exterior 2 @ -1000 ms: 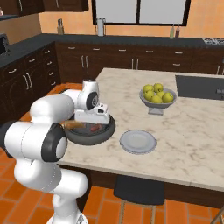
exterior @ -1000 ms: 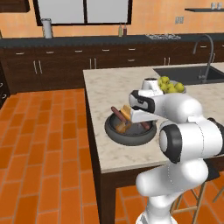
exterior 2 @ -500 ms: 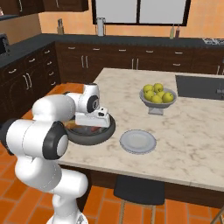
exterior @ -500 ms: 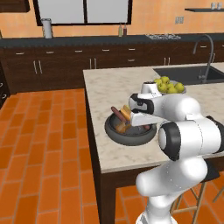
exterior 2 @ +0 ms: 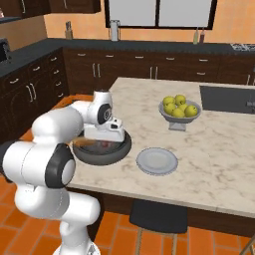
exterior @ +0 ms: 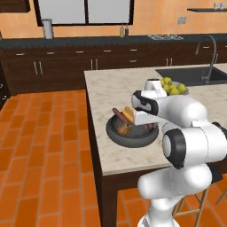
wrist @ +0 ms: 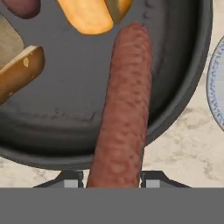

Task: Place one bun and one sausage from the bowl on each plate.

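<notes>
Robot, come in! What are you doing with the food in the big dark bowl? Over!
Gripper above wide dark grey bowl, fingertips either side of reddish-brown sausage. Tan buns in bowl. Pale grey plate bare. Nothing blocking.

A long reddish-brown sausage (wrist: 124,109) is being held up over the wide dark bowl (wrist: 175,105). Two tan-orange buns (wrist: 87,15) are lying inside the bowl. A pale grey plate (exterior 2: 157,161) is sitting flat just beside the bowl.
</notes>
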